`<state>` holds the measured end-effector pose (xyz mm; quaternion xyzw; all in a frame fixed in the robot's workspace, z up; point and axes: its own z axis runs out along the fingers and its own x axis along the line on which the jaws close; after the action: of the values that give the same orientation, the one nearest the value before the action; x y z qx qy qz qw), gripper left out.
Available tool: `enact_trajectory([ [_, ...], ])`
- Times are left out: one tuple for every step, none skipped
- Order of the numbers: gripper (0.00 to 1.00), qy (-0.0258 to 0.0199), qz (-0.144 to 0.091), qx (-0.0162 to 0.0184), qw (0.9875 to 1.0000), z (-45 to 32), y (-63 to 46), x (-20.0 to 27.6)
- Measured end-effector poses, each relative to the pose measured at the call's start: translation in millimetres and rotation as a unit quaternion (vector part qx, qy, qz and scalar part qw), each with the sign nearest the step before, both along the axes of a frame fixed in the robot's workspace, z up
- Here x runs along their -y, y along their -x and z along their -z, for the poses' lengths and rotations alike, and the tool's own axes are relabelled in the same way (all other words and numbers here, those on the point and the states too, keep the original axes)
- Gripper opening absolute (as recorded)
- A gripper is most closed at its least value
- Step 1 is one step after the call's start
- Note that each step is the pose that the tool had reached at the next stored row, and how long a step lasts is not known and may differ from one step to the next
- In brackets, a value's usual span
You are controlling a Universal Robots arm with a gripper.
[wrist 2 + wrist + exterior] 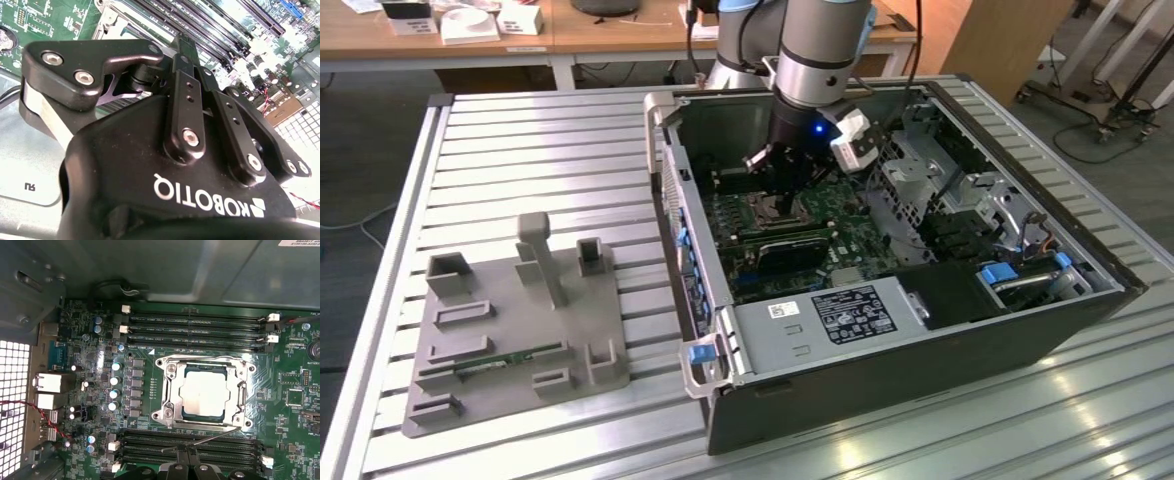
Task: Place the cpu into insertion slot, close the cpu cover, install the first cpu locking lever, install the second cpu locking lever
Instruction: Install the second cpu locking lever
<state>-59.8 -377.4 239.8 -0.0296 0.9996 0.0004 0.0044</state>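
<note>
In the first wrist view the cpu [207, 392] lies flat in the insertion slot [248, 371], its dull silver top showing through the window of the cpu cover [170, 390], which is folded down over it. A thin wire locking lever [215, 436] slants along one side of the socket, standing off from it. My gripper [185, 456] is shut, its tips right by that lever; whether they touch it I cannot tell. In the exterior view the gripper [782, 196] reaches down into the open computer case over the socket [769, 211]. The second wrist view shows the fingers [181, 55] closed together above the board.
Long black memory slots [195, 325] run on both sides of the socket, one bank [225, 446] beside the gripper tips. Capacitors [115, 380] stand nearby. The case wall [670, 200] and drive cage [841, 318] hem in the board. A grey fixture plate [507, 320] lies on the table.
</note>
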Motion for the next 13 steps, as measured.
enact_trajectory([
  [0.11,-0.0001,0.000,-0.0008,1.0000,0.2,0.0,0.0],
  [0.11,-0.0001,0.000,-0.0021,1.0000,0.2,0.0,0.0],
  [0.11,-0.0001,0.000,-0.0037,1.0000,0.2,0.0,0.0],
  [0.11,-0.0001,0.000,-0.0052,1.0000,0.2,0.0,0.0],
  [0.11,-0.0002,0.000,-0.0069,1.0000,0.3,0.0,0.0],
  [0.11,-0.0001,0.000,-0.0087,1.0000,0.3,0.1,0.0],
  [0.11,-0.0002,0.000,-0.0100,1.0000,0.5,0.3,0.0],
  [0.11,-0.0002,0.000,-0.0106,0.9999,0.8,0.6,0.0],
  [0.11,-0.0002,0.000,-0.0110,0.9999,1.1,1.0,0.0],
  [0.11,-0.0001,0.000,-0.0112,0.9999,1.5,1.5,0.0],
  [0.11,-0.0002,0.000,-0.0114,0.9999,2.0,2.2,0.0],
  [0.11,-0.0002,0.000,-0.0116,0.9999,2.5,2.9,0.0],
  [0.11,-0.0002,0.000,-0.0117,0.9999,3.1,3.4,0.0],
])
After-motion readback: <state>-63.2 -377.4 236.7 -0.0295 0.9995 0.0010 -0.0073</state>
